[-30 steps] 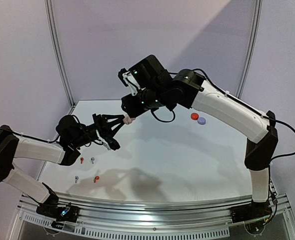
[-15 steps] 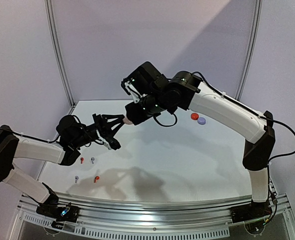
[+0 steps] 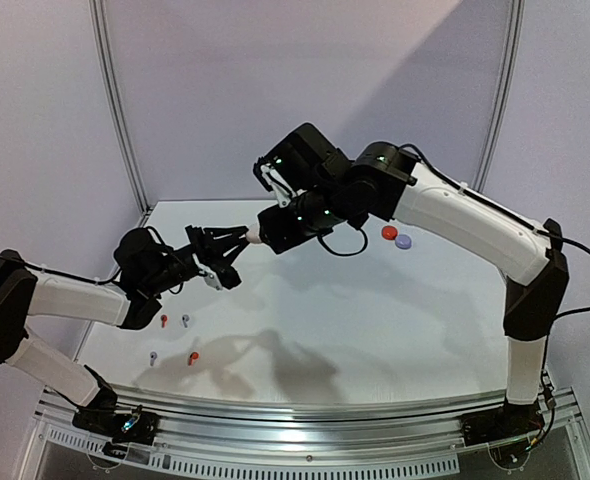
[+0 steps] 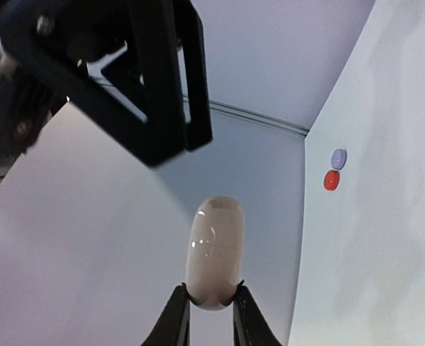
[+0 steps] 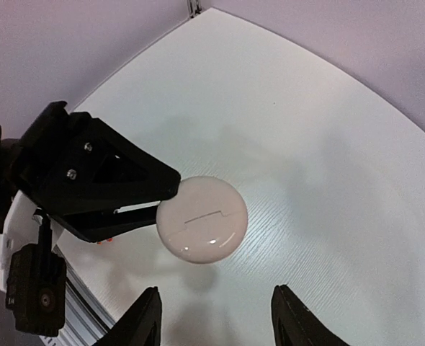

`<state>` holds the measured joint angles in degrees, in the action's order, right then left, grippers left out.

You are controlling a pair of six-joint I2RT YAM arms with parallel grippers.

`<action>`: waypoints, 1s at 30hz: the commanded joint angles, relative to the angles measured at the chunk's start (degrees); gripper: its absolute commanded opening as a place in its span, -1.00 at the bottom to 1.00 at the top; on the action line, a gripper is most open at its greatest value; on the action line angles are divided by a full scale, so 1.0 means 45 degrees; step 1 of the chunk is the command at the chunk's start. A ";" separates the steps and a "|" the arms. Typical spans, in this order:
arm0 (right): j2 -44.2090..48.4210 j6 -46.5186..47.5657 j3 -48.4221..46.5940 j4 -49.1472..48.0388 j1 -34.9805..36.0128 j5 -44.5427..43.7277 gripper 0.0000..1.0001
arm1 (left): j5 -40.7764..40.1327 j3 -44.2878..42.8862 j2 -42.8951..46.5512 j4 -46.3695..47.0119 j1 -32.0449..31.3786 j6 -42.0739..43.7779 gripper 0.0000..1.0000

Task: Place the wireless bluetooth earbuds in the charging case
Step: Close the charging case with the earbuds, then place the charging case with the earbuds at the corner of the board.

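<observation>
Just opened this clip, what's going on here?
The left gripper holds a closed white charging case in the air, pinched at its edge. The right gripper, open, faces the case without touching it. Four earbuds lie on the table at the near left; a red case and a lavender case sit far right.

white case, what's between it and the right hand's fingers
Nothing: in the right wrist view the gap from white case to right hand shows only bare table.

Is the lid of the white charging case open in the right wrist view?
No, the white charging case is shut, showing only a thin seam across its face, and is pinched at its edge by the left gripper.
</observation>
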<state>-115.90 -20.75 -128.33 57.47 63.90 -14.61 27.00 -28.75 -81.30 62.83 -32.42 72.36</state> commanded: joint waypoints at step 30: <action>0.5925 -0.1743 0.9270 -0.6576 -0.4124 -0.0644 0.89 | 0.3760 -0.8510 -0.5085 -1.1837 0.4101 -2.7907 -1.00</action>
<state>-88.51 -21.58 -87.70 23.42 47.94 -11.73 41.50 -64.97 -99.66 24.43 -15.31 -46.81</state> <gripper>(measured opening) 0.944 0.188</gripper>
